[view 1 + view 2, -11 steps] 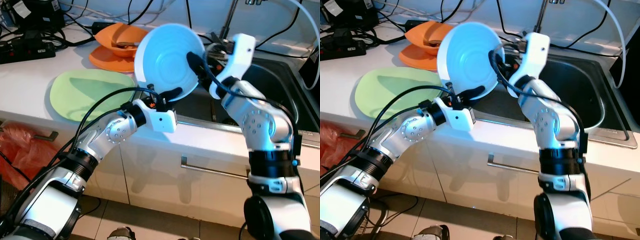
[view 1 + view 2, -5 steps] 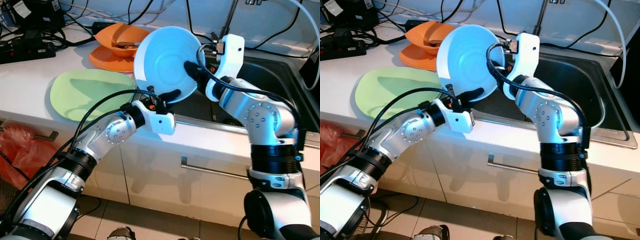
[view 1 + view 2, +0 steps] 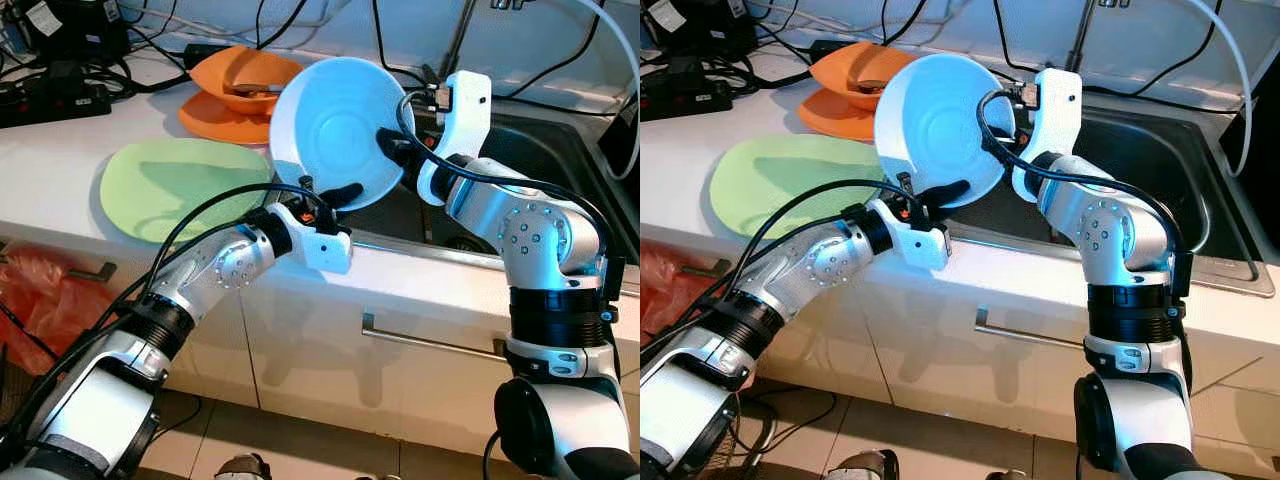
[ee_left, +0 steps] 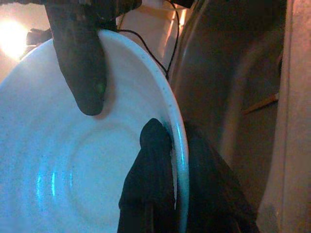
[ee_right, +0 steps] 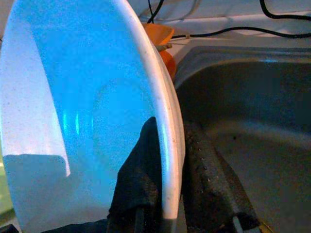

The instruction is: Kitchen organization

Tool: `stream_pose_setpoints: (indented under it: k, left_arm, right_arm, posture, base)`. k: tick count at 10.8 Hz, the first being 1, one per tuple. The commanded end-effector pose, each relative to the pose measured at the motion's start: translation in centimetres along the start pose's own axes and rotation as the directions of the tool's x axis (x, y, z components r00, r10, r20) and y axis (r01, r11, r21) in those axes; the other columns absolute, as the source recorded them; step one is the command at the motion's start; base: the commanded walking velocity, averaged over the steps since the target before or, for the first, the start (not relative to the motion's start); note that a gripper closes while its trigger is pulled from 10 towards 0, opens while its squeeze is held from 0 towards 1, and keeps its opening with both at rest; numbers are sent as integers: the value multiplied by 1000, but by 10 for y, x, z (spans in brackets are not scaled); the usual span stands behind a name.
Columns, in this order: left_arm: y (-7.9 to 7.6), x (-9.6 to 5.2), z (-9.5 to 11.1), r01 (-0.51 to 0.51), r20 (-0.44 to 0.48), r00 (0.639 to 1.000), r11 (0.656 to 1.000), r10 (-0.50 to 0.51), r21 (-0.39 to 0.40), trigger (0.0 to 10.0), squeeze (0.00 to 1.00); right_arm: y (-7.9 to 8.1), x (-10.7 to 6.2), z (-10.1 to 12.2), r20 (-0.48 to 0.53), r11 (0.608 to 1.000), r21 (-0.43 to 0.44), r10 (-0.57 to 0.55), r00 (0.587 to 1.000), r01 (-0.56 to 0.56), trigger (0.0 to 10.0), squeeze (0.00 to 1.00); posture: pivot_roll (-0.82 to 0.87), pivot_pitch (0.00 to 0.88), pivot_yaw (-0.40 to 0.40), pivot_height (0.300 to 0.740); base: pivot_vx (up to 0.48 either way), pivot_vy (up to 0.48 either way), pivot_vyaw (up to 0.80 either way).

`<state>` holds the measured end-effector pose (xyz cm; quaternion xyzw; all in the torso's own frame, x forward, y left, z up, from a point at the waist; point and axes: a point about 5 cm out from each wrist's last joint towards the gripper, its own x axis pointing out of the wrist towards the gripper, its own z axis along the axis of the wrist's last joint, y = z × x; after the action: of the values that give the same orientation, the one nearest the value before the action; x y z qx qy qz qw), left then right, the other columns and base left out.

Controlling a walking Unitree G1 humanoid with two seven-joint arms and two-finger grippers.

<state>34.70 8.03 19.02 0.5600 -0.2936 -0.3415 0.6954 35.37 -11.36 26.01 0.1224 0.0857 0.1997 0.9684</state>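
1. Two pincers share one white bowl [image 3: 335, 130], held up on edge in the air above the left end of the sink [image 3: 545, 150], hollow side facing the head camera.
2. Left pincer [image 3: 340, 193] is clenched on the bowl's lower rim: one finger inside, one behind, seen clearly in the left wrist view, where the rim runs between its fingers [image 4: 150, 184].
3. Right pincer [image 3: 388, 145] is clenched on the rim at the bowl's right side; the right wrist view shows the rim wedged between its fingers [image 5: 138, 179].
4. Step in hand, as you can judge it: a hand-over of the bowl between arms, mid-transfer, both still gripping. Which arm is giving and which is taking you cannot tell from this moment.
5. Around it: green plate [image 3: 175, 185] flat on the bench left of the bowl; orange dishes [image 3: 235, 90] stacked behind it; power strip [image 3: 55, 100] and cables at the far left; red bag [image 3: 40, 300] low by the cabinet.
6. Next move calls for one pincer to let go cleanly before the other moves off; pulling while both are clenched risks twisting the bowl out. Likely destinations are the green plate side or the sink.
7. Watch the tilt: the bowl is near upright, so a single rim grip may let it swing.
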Motion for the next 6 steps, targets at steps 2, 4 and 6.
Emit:
stream_pose_setpoints:
  k: [2,4,6]
  left_arm:
    - [13,-3,-9,-52,-32,998,998,52,19,3451,0]
    - [16,-3,-9,-74,-34,997,997,74,20,7255,0]
    - [21,-1,-3,-122,4,993,992,122,-46,10000,1000]
  right_arm:
    - [-11,-8,2,7,1000,4,-24,1000,24,0,0]
    - [-10,-9,1,8,1000,8,-18,1000,18,0,0]
    - [-10,-9,0,9,1000,16,-18,1000,18,0,0]
  posture:
    - [56,66,-55,740]
    - [54,67,-55,740]
    - [51,70,-55,740]
  base:
    - [0,0,0]
    - [0,0,0]
    - [0,0,0]
